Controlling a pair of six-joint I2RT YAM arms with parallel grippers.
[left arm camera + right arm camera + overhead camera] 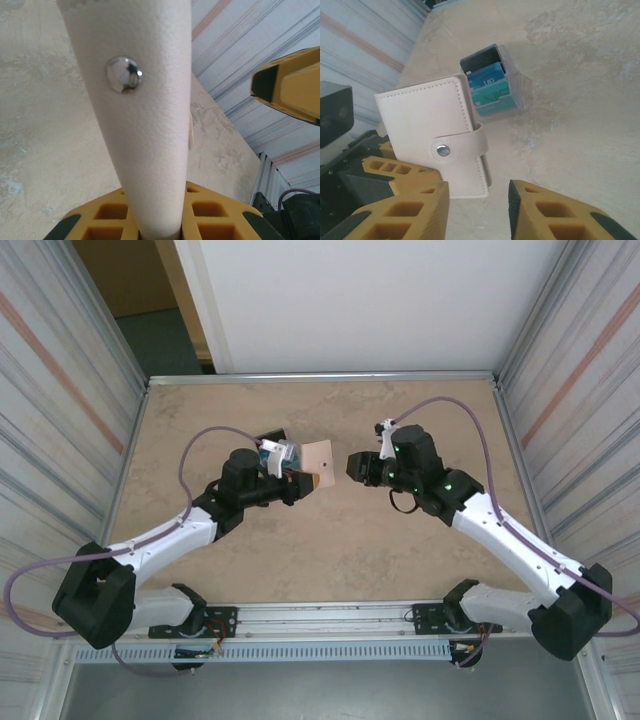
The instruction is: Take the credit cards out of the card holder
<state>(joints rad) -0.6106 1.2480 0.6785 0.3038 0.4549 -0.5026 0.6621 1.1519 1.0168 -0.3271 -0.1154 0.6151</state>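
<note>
Marble-beige table (330,560), card holder pinched mid-field, cards lying behind it.
I see bare tabletop open toward the near rail and the back edge, with the ribbed side walls well clear of both arms. My left gripper (299,481) clamps the tan card holder (432,130), whose strap is snapped across. My right gripper (477,212) sits just beside the holder's lower edge, jaws apart, grasping nothing. The blue and teal credit cards (490,87), one black-edged, lie on the table beyond.
</note>
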